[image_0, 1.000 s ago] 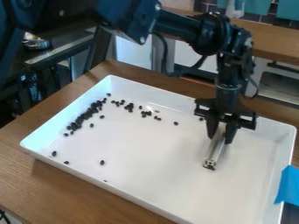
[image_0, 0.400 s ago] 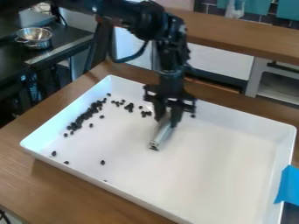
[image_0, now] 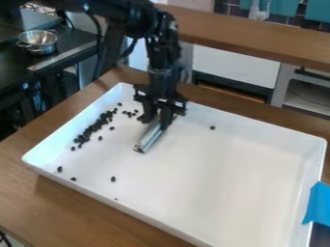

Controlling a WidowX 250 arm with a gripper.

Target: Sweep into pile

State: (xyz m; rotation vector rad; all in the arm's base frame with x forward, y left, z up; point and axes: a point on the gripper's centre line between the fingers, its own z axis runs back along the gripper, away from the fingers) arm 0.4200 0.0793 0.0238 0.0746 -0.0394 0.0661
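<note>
Camera view has your black two-finger pincer (image_0: 158, 123) clamping the silver bar (image_0: 149, 138) inside the white rectangular tray (image_0: 213, 181), and you look partway done — many small black pellets (image_0: 97, 125) bunch leftward, but scattered strays still need gathering.

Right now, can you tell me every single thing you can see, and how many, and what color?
Bits: too many to count surely, black, mostly along the tray's left side, one alone near its far wall
Tray: one, white, on the table
Bar: one, silver, in the gripper, low end over the tray
Tape: one piece, blue, tray's right edge
Table: one, brown, under the tray
Pot: one, silver, on the dark counter, upper left
Counter: one, dark, left
Ledge: one, brown, behind the tray
Arm: one, black, from the top
Gripper: one, black, holding the bar
</note>
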